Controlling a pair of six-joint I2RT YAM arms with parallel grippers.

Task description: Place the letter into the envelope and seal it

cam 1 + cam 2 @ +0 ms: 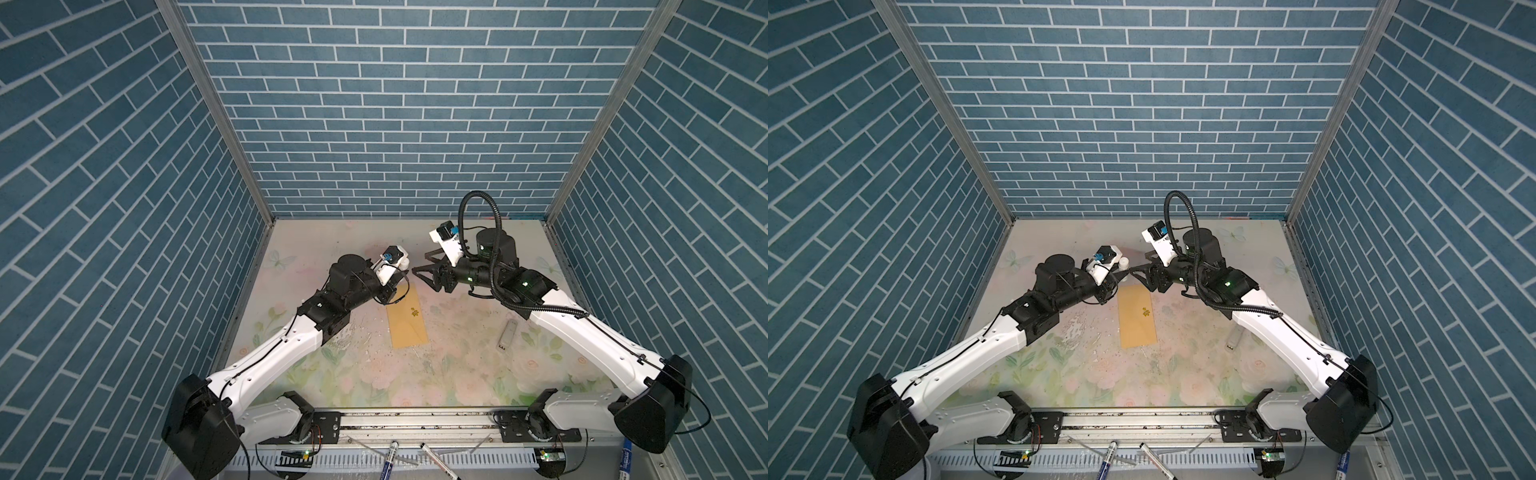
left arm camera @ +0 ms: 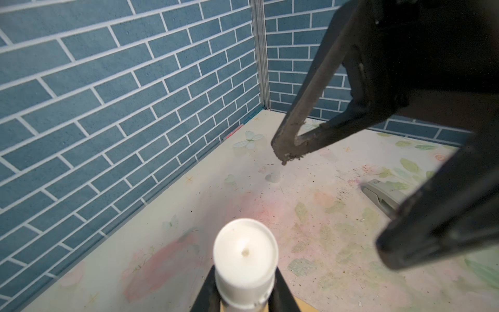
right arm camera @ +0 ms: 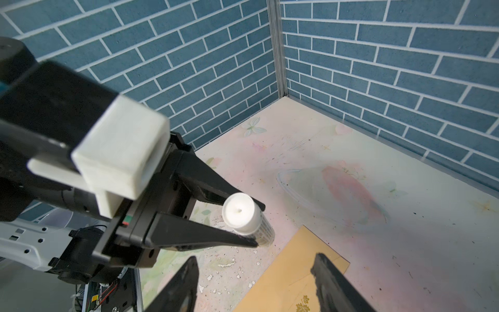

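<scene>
On the desk (image 1: 457, 365) the envelope (image 1: 409, 318) lies flat; the letter is not seen. The left claw (image 3: 258, 226) grips a white glue stick (image 3: 266, 232); the right claw (image 1: 418, 263), part open, should close squarely on the cap (image 2: 245, 248) and pull straight.

The envelope (image 1: 409, 322) lies flat before me near the middle of the floral table (image 1: 457, 374), seen in both top views. It is a long golden-tan kraft rectangle, set lengthwise away from me and slightly askew. A small dark-gold emblem (image 1: 414, 311) sits near its right edge. I cannot tell whether its flap is stuck down.
</scene>
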